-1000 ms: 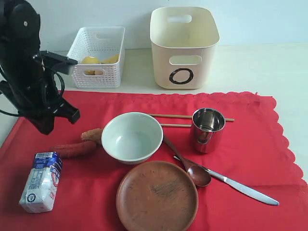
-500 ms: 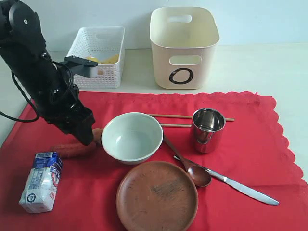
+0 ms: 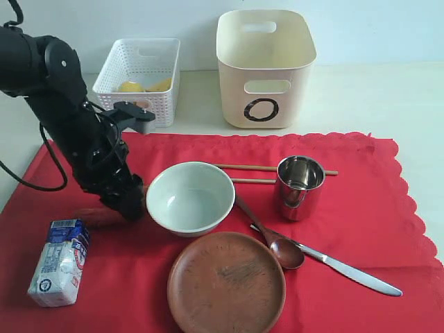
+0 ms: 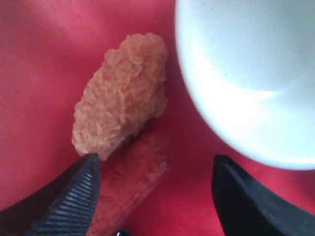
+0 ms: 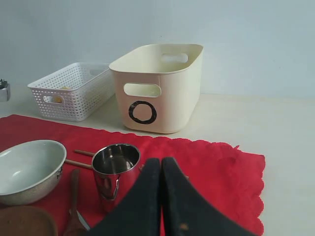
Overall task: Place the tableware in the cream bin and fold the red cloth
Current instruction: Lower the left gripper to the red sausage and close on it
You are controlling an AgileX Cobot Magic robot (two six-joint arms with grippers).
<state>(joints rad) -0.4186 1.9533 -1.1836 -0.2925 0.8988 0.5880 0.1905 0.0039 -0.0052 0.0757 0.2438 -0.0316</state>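
Pale wall (image 3: 388,28), cream tabletop (image 3: 374,97)

The scene was lit brightly and evenly by diffuse light, and only short, soft shadows were cast on the red cloth (image 3: 361,208) beside the bowl (image 3: 190,198) and the steel cup (image 3: 300,187). Sharp highlights were caught on the cup's rim and on the knife (image 3: 350,272). In the left wrist view the bowl's pale wall was washed out by glare and softened, while the crumbed food piece (image 4: 120,93) was rendered in crisp detail.
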